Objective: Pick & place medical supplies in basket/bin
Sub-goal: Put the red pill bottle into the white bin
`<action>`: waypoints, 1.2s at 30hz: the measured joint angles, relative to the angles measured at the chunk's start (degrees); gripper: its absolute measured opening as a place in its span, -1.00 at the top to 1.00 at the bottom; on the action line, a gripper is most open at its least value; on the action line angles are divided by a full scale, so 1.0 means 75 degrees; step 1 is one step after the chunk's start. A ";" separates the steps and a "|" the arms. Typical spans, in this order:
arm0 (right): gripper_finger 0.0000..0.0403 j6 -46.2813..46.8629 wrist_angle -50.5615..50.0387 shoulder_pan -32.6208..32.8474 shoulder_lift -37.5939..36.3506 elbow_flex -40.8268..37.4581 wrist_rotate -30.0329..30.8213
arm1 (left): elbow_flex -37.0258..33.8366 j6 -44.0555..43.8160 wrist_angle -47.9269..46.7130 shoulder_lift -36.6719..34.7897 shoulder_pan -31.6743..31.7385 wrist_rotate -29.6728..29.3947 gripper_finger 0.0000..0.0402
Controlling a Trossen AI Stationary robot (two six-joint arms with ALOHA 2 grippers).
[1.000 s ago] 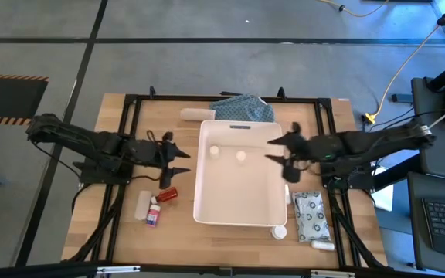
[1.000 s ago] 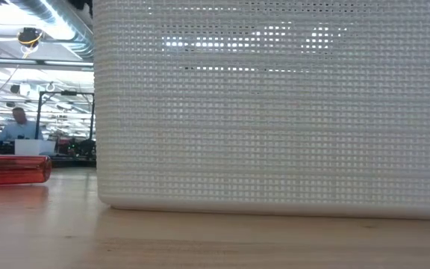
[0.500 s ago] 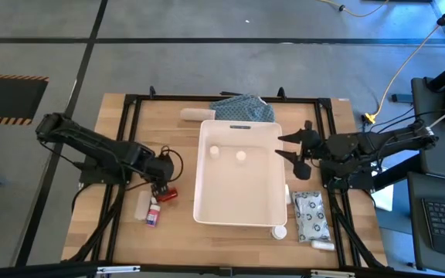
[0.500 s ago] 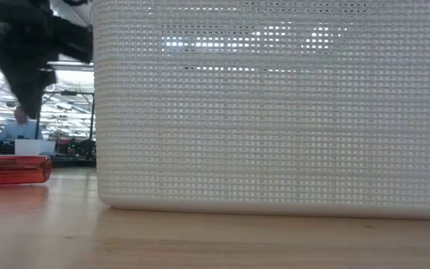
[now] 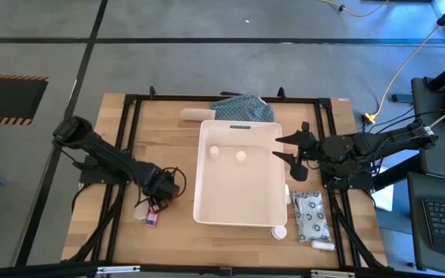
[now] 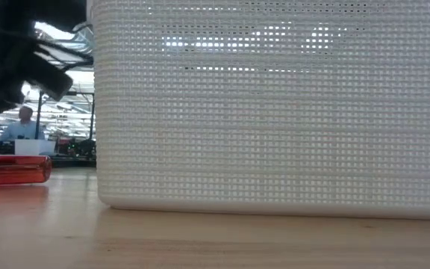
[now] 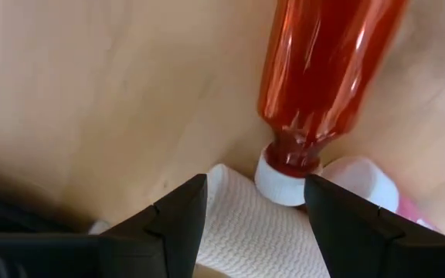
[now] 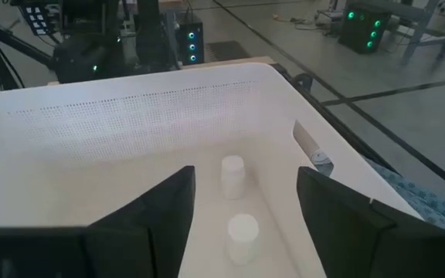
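Observation:
My left gripper (image 7: 255,210) is open and points down, left of the white bin (image 5: 200,174). Its fingers stand on either side of the white cap (image 7: 279,179) of the red bottle (image 7: 327,69), which lies on its side on the table. A white roll (image 7: 242,232) and a pink-labelled item (image 5: 152,219) lie just beyond the cap. In the low view the red bottle (image 6: 10,169) lies left of the bin's wall (image 6: 275,112). My right gripper (image 5: 287,147) hovers open at the bin's right rim. Two small white bottles (image 8: 233,171) (image 8: 243,229) stand on the bin's floor.
A grey patterned pouch (image 5: 310,216), a white cap (image 5: 280,231) and a white tube (image 5: 323,245) lie right of the bin, near the table's near edge. A white roll (image 5: 194,115) and the blue-green cloth (image 5: 242,108) lie behind it. A person (image 6: 25,123) sits far off.
My left gripper has swung from beside the bin's left wall toward the table's near edge, tipped to point down, and lowered over the red bottle. My right gripper has drawn back a little from over the bin toward the table's right edge. No supply has moved.

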 joint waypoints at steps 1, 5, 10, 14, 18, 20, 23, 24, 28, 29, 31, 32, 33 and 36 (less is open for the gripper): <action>-0.13 0.0000 -0.0003 -0.0001 0.0004 0.0000 0.0000 | 0.0000 -0.0046 0.0023 0.0062 -0.0059 0.0054 -0.04; -0.13 0.0000 -0.0001 -0.0002 0.0006 0.0000 0.0000 | 0.0000 -0.0160 0.0366 0.0227 -0.0260 0.0070 -0.04; -0.13 0.0000 -0.0001 -0.0002 0.0006 0.0000 0.0000 | 0.0000 -0.0256 0.0807 0.0253 -0.0379 0.0067 -0.04; -0.13 0.0000 -0.0003 -0.0002 0.0006 0.0000 0.0000 | 0.0000 -0.0441 0.0804 0.0253 -0.0379 -0.0072 -0.04; -0.13 0.0000 -0.0012 -0.0002 0.0006 0.0003 0.0000 | 0.0000 -0.0562 0.0804 0.0253 -0.0379 -0.0326 -0.04; -0.13 0.0000 -0.0021 -0.0002 0.0006 0.0003 0.0000 | 0.0000 -0.0572 0.0804 0.0253 -0.0376 -0.0392 -0.04; -0.13 -0.0011 -0.0031 -0.0002 0.0008 0.0003 -0.0001 | 0.0000 -0.0631 0.0804 0.0253 -0.0376 -0.0418 -0.02; -0.13 -0.0016 -0.0035 -0.0002 0.0009 0.0003 0.0000 | 0.0000 -0.0643 0.0807 0.0256 -0.0376 -0.0412 -0.01; -0.13 -0.0012 -0.0112 -0.0002 0.0009 0.0003 -0.0003 | 0.0003 -0.0647 0.0838 0.0458 -0.0376 -0.0284 0.09; -0.13 -0.0022 -0.0122 -0.0002 0.0011 0.0003 -0.0003 | 0.0003 -0.0647 0.0891 0.0554 -0.0376 -0.0273 0.11; -0.13 -0.0029 -0.0122 -0.0002 0.0015 0.0003 -0.0003 | 0.0003 -0.0638 0.1026 0.0738 -0.0368 -0.0163 0.16; -0.13 -0.0029 -0.0120 -0.0002 0.0012 0.0003 -0.0003 | 0.0003 -0.0635 0.1046 0.0821 -0.0356 -0.0105 0.18; -0.13 -0.0029 -0.0122 -0.0002 0.0012 0.0003 -0.0003 | 0.0002 -0.0633 0.1029 0.0882 -0.0350 -0.0057 0.20; -0.13 -0.0087 -0.0119 -0.0002 0.0012 0.0003 -0.0003 | 0.0003 -0.0536 0.1011 0.0964 -0.0348 0.0169 0.28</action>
